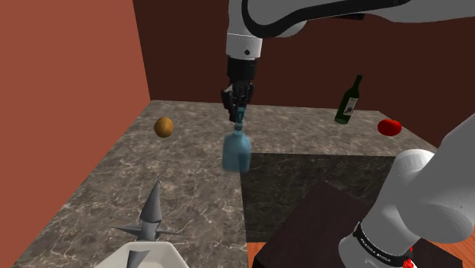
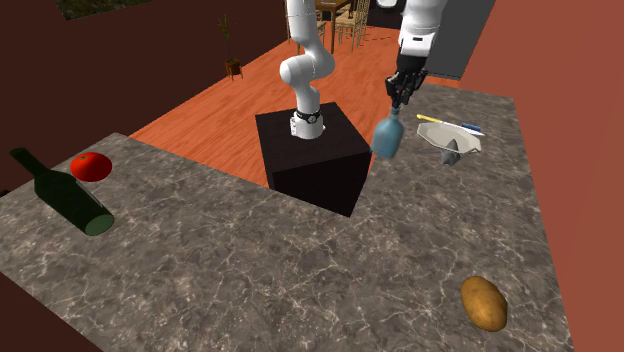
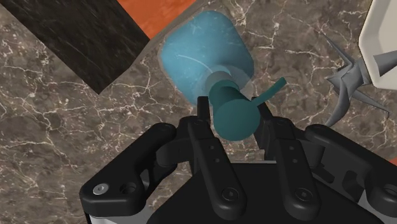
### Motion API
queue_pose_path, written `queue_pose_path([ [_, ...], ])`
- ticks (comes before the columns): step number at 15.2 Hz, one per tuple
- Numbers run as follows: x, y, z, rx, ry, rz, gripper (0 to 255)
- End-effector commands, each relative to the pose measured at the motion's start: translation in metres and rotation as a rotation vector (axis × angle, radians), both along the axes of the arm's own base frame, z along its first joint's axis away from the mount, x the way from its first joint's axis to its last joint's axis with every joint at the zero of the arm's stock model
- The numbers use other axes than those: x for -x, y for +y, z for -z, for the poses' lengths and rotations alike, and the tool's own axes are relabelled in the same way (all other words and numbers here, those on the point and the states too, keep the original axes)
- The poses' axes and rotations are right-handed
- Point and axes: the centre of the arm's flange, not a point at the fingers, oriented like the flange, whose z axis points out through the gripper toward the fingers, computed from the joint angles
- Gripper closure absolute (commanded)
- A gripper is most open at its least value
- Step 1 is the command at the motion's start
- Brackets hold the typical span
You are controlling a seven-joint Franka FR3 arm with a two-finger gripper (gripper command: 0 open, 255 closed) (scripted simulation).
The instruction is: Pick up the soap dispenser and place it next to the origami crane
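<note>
Black tool [image 3: 233,116] clasps round-capped, translucent blue soap dispenser [image 3: 202,54].

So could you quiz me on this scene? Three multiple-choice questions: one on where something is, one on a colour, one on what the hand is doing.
1. The grey origami crane stands nearest to:
A. the green bottle
B. the white dish
C. the potato

2. The soap dispenser is:
A. white
B. red
C. blue

3. The gripper is:
A. shut on the dispenser's pump top
B. open above the dispenser
C. shut on nothing

Answers:
1 B: the crane sits right at the dish's edge, far from the rest.
2 C: its body and pump are blue in every view.
3 A: the wrist view shows both fingers clasping the pump top.
</note>
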Motion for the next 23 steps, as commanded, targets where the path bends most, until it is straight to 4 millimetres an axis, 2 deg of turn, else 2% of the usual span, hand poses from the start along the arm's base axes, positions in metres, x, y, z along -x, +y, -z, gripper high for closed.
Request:
queue_pose_path([
  [1, 0.0, 0.0, 0.012, 0.0, -0.001, 0.0, 255],
  [20, 0.0, 0.0, 0.115, 0.0, -0.001, 0.0, 255],
  [23, 0.0, 0.0, 0.115, 0.0, -0.001, 0.0, 255],
])
